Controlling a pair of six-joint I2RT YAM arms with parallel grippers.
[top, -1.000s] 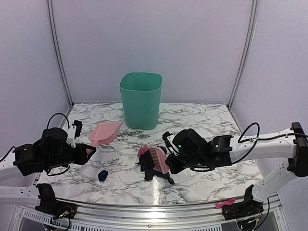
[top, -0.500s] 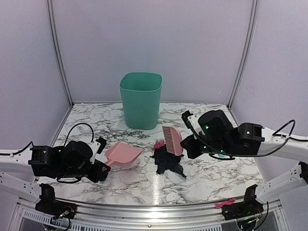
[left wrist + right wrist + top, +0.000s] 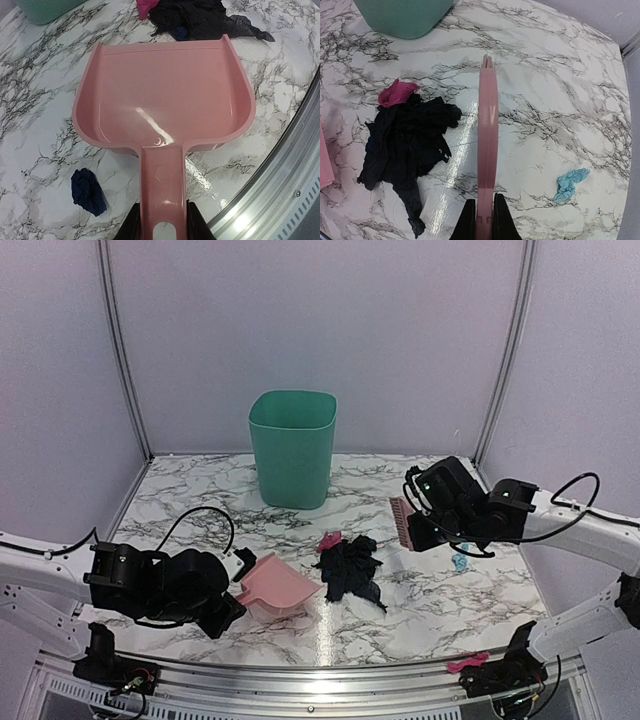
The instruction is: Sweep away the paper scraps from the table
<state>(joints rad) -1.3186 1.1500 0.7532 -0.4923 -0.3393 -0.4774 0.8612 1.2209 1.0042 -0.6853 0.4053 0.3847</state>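
A pile of black paper scraps (image 3: 350, 570) lies mid-table with a magenta scrap (image 3: 328, 540) at its far left edge. A light-blue scrap (image 3: 460, 562) lies to the right. My left gripper (image 3: 237, 602) is shut on the handle of the pink dustpan (image 3: 278, 585), whose mouth faces the pile with a small gap. In the left wrist view the gripper (image 3: 162, 226) clamps the dustpan (image 3: 165, 100), and a navy scrap (image 3: 87, 191) lies left of the handle. My right gripper (image 3: 416, 530) is shut on the pink brush (image 3: 401, 522), held above the table right of the pile (image 3: 405, 140).
A green bin (image 3: 291, 448) stands at the back centre of the marble table (image 3: 420, 620). The silver front rail (image 3: 280, 190) runs close beside the dustpan. A pink item (image 3: 468, 662) lies on the rail at the front right. The light-blue scrap (image 3: 570, 182) lies right of the brush (image 3: 487, 145).
My left arm has slid the dustpan right, up to the black pile. My right arm has lifted the brush off the pile and carried it right and back.
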